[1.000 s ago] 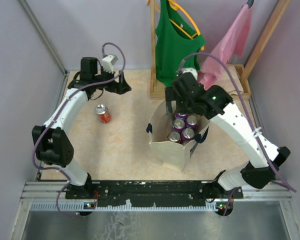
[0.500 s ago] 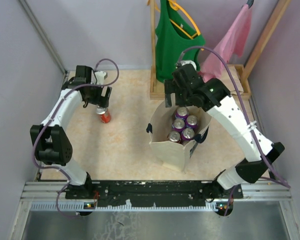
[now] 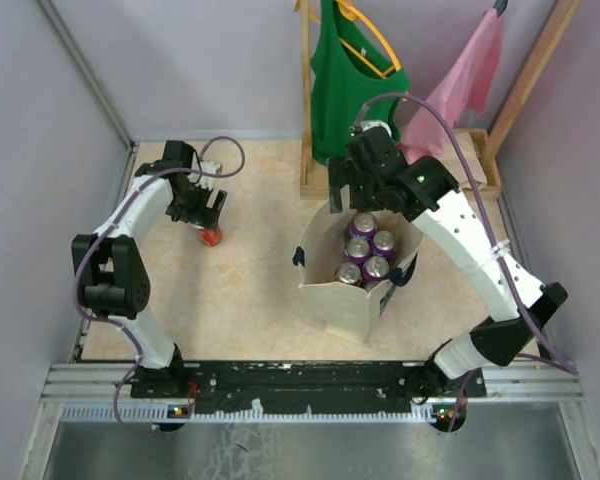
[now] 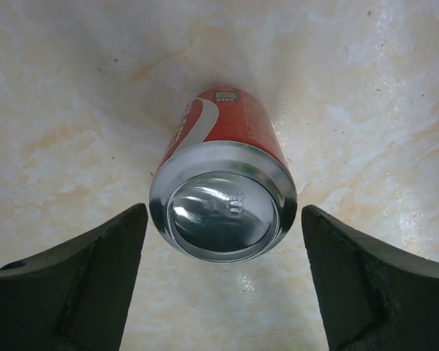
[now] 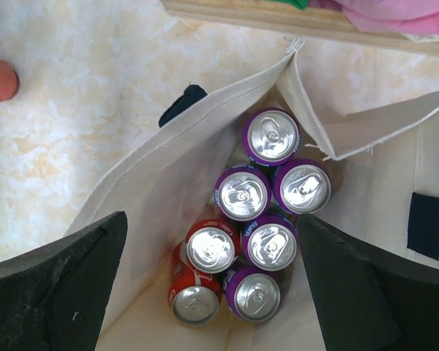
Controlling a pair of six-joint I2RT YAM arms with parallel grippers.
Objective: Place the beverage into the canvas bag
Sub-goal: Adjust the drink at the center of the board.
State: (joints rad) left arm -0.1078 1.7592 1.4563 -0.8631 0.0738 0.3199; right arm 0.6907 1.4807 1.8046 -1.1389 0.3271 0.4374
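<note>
My left hand (image 4: 221,212) straddles the upright red can (image 4: 219,139), wide to clear both its sides before clamping, while my right hand (image 5: 211,219) hovers wide over the canvas bag (image 3: 340,305).

Upright on the marbled tabletop (image 4: 73,110), silver end up: red soda can (image 4: 223,197), left of the canvas bag (image 3: 345,300) and well apart from it. Cream bag standing open-topped, navy handles, with purple cans (image 5: 243,191) and red cans (image 5: 210,248) upright inside.
</note>
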